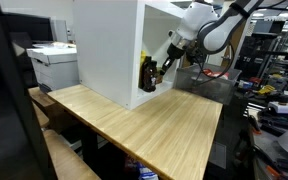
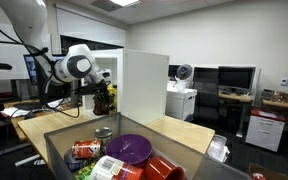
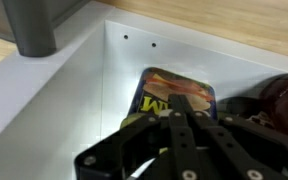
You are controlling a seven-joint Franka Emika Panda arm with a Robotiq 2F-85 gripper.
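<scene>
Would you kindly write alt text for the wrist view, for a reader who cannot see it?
The shut claw points into a white cabinet at a dark meat tin with yellow lettering; a brown object sits beside it.

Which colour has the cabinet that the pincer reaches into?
White; the cabinet shows best in an exterior view.

The wooden table (image 1: 154, 120) carries a white cabinet (image 1: 109, 50) toward 11 o'clock. On the cabinet floor lies a printed meat tin — a brown bottle (image 3: 284, 100) at its 9 o'clock.
</scene>
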